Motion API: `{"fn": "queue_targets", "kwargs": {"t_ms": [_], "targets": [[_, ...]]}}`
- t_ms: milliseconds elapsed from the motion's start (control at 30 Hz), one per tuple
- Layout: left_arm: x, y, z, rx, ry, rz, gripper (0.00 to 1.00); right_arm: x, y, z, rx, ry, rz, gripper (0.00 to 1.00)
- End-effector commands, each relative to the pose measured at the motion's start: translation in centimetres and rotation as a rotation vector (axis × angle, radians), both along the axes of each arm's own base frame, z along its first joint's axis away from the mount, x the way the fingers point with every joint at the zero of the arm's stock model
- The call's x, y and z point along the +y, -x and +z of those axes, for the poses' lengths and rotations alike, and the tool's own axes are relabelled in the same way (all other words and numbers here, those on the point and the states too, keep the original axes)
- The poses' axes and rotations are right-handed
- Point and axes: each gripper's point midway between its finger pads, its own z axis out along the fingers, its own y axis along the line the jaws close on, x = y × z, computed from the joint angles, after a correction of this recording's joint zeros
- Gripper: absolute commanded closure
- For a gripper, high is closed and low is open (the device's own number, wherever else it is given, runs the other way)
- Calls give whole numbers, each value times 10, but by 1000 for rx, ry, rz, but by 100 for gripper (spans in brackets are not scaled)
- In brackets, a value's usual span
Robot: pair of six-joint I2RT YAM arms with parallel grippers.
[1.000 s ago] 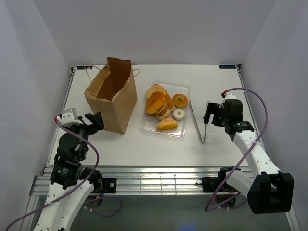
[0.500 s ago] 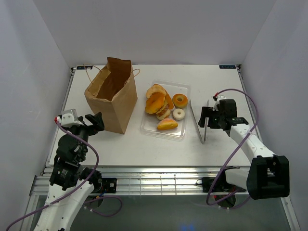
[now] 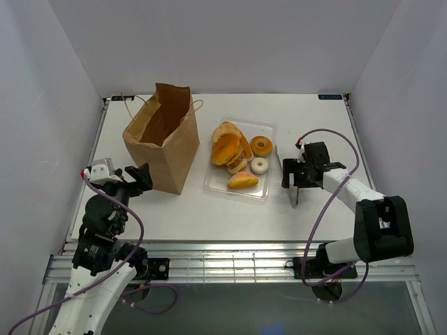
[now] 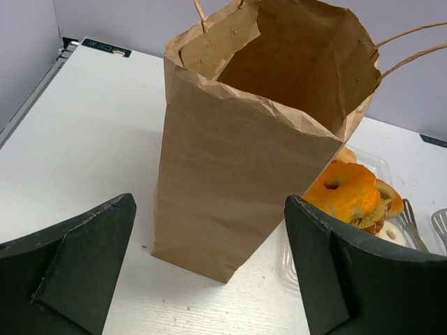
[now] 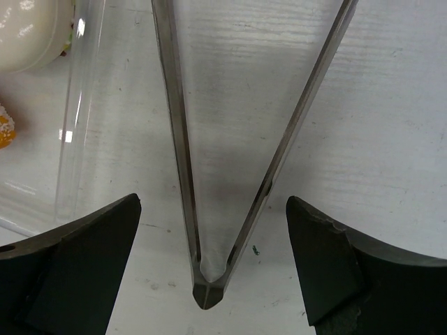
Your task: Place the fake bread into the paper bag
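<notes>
The paper bag stands open at the left of the table; the left wrist view looks at it from close by. The fake bread lies in a clear tray, with an orange doughnut, a pale ring and an orange bun. My left gripper is open and empty, just short of the bag's near side. My right gripper is open, low over the metal tongs, its fingers either side of the hinged end.
The tongs lie right of the tray, hinge toward me. The tray's clear edge and a cream roll sit just left of the tongs. The bag's string handles stick out at the top.
My right gripper has swung left and down from the table's right side onto the tongs' hinged end. The left arm, bag and bread have not moved.
</notes>
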Motion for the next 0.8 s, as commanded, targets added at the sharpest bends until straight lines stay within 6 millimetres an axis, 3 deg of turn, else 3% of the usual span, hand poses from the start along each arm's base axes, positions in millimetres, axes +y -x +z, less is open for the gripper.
{"fn": "queue_targets", "kwargs": {"t_ms": [0,467,767], "targets": [[-4,0,6,-26,1,-22,2,0,-25,11,-66,26,3,10],[-7,-1,6,-23,-4,-35,2,1,-53,0,-72,63,-13,10],[-9,-2,5,-22,-6,-46,2,1,-59,-10,-66,118,-11,10]]}}
